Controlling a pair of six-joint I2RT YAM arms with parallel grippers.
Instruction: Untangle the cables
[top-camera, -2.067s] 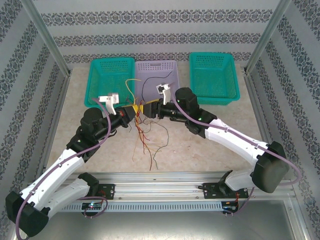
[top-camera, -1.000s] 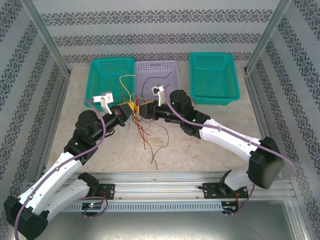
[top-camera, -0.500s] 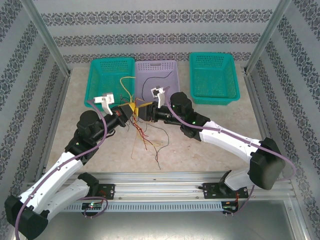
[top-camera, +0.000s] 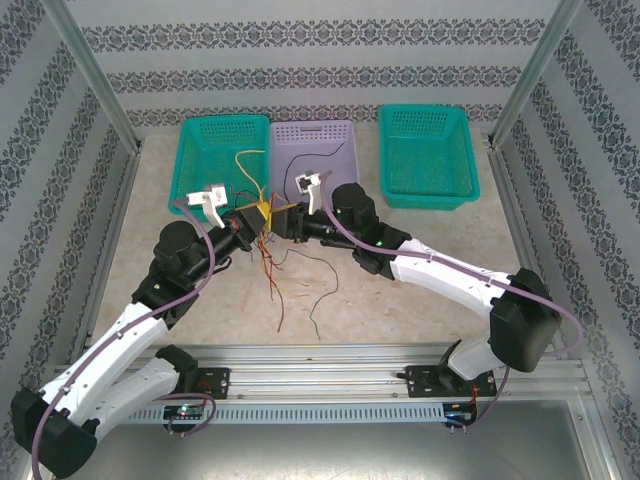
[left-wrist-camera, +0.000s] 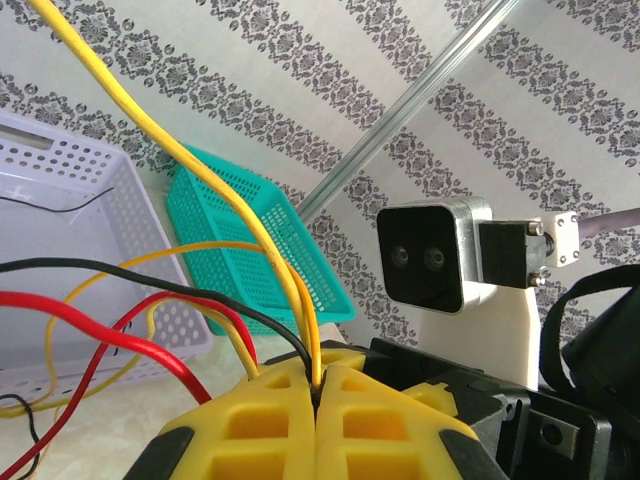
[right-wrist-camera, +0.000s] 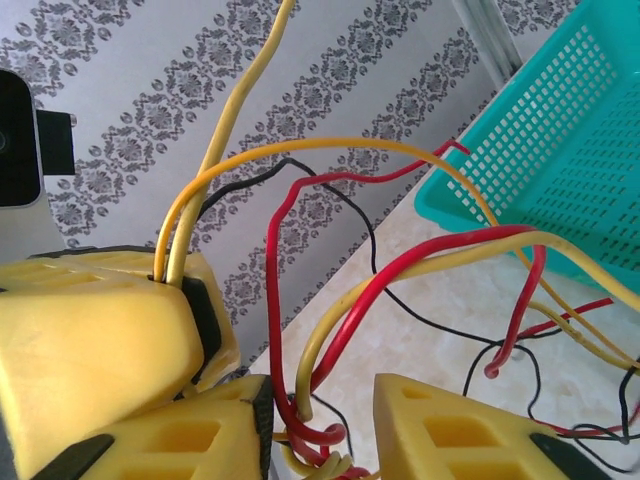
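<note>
**Right arm has swung in to the left; second grip on the tangle not yet made**

Over the last two seconds your right arm (top-camera: 450, 275) has reached further left across the table (top-camera: 420, 310). The left arm (top-camera: 130, 330) has barely moved. The two now meet in front of the seam between the left teal basket (top-camera: 195, 140) and the purple basket (top-camera: 340, 135).

The cables (top-camera: 285, 280) came along. They are held up between the two grippers, with loose ends trailing onto the table toward you.

Your left gripper (top-camera: 252, 218) is clenched. Its wrist view shows the pads pressed together with a yellow cable (left-wrist-camera: 312, 350) pinched in the seam.

Your right gripper (top-camera: 284, 222) sits just beside it with its jaws apart. A red cable (right-wrist-camera: 272, 320) loops through the gap alongside a yellow strand, and as far as I can tell neither is pinched yet.

My read is that you are setting up a second hold right next to the first. The strands cross closely there, so a close now would likely catch several colours at once. Before you pull the arms apart, check that you are catching the strand you mean to free.
</note>
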